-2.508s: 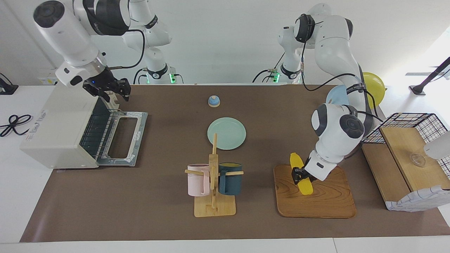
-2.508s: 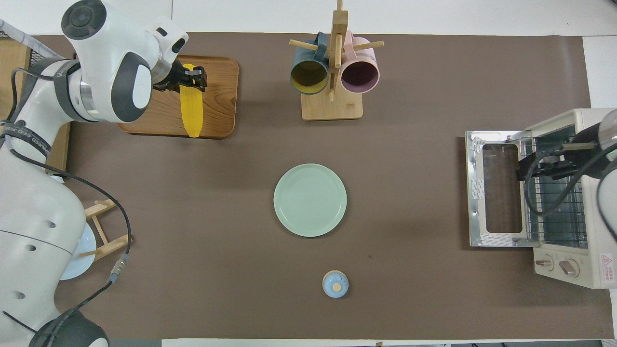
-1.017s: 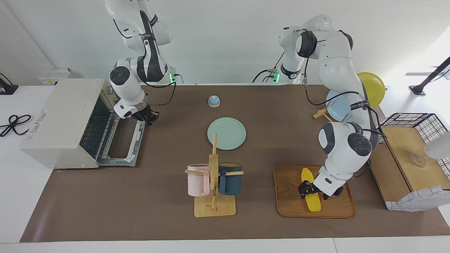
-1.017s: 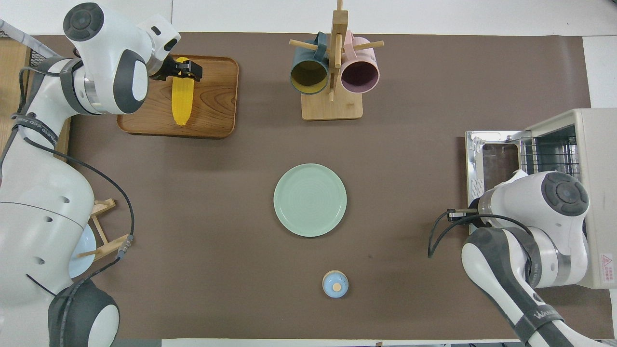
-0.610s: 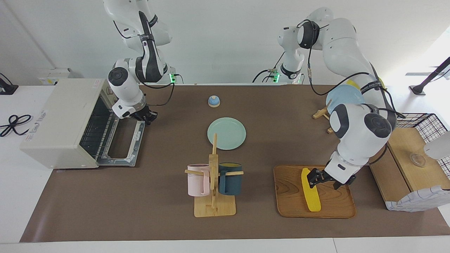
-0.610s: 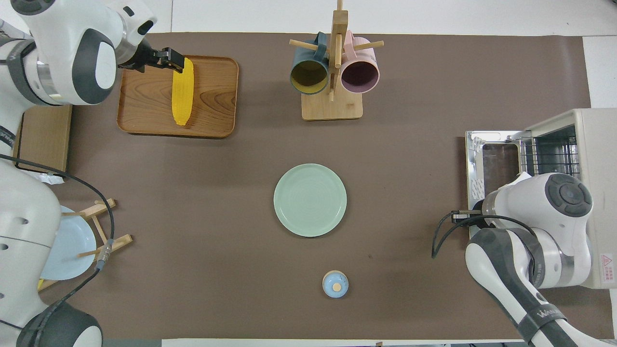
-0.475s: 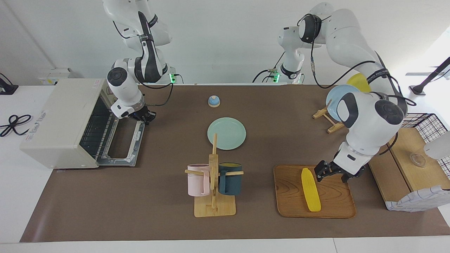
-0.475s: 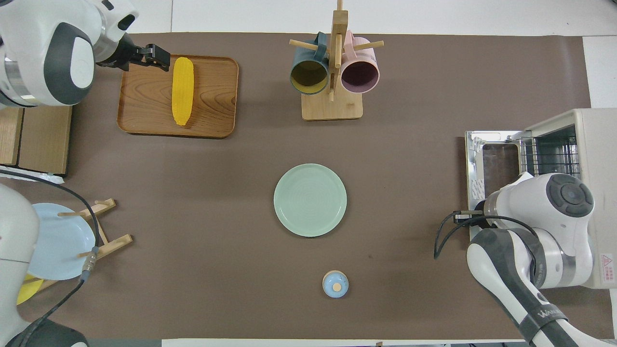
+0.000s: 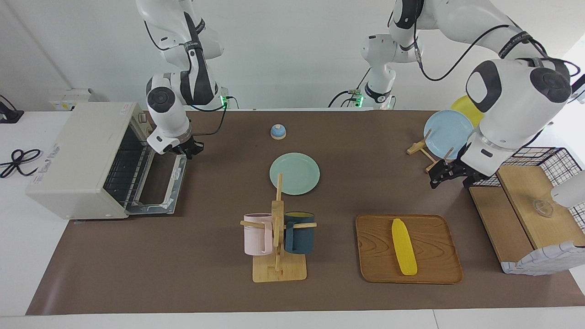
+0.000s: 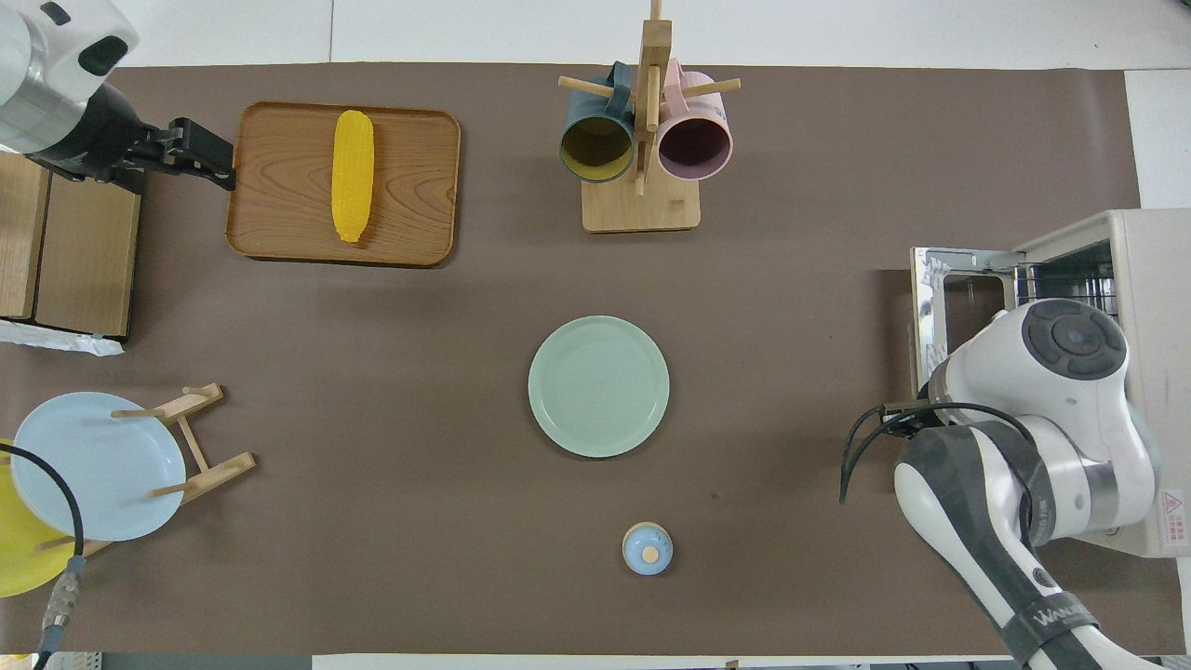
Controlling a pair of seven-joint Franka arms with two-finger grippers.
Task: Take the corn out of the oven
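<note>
The yellow corn [image 9: 404, 246] lies on a wooden tray [image 9: 434, 262] toward the left arm's end of the table; it also shows in the overhead view [image 10: 353, 175] on the tray [image 10: 419, 186]. My left gripper [image 9: 450, 179] is open and empty, raised over the table beside the tray, clear of the corn; it also shows in the overhead view [image 10: 200, 154]. The cream-white oven [image 9: 77, 151] stands at the right arm's end, its rack bare. Its door [image 9: 179, 183] is tilted partly up. My right gripper [image 9: 188, 150] is at the door's free edge, and my arm hides it in the overhead view.
A green plate [image 9: 295, 173] lies mid-table, with a mug rack [image 9: 278, 237] holding a pink and a dark mug farther from the robots. A small blue bell [image 9: 278, 131] sits near the robots. A blue plate on a stand [image 9: 448, 128] and a wire-and-wood shelf [image 9: 530, 205] flank the tray.
My left gripper let go of the corn on the tray and rose away toward the shelf. My right gripper went from the oven's mouth to the door's edge; the door has tilted up.
</note>
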